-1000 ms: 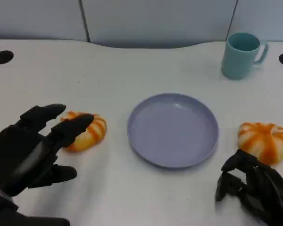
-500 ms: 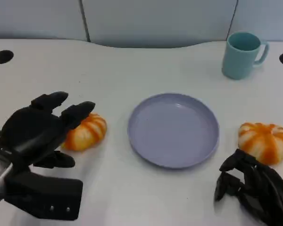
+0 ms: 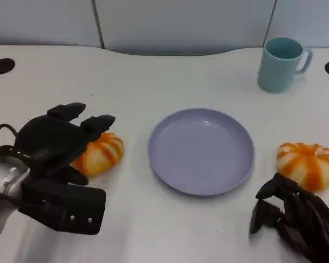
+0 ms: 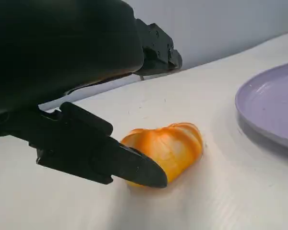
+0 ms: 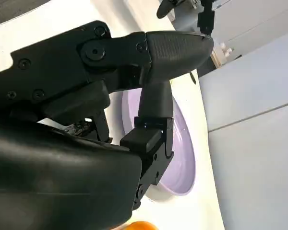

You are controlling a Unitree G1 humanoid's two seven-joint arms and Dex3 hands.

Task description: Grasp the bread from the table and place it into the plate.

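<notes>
Left hand (image 3: 57, 139) hovers spread over the bread (image 3: 98, 153), left of the plate (image 3: 201, 150), fingers apart, gripping nothing. Bread lies on the table (image 3: 153, 82). Another bun (image 3: 308, 164) sits right of the plate; right hand (image 3: 296, 219) below it, fingers curled, empty.

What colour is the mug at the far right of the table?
The mug is a plain light teal, with no pattern. It shows best in the head view.

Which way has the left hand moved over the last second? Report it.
Yes. The left hand has moved forward and over the left bread, toward the plate.
</notes>
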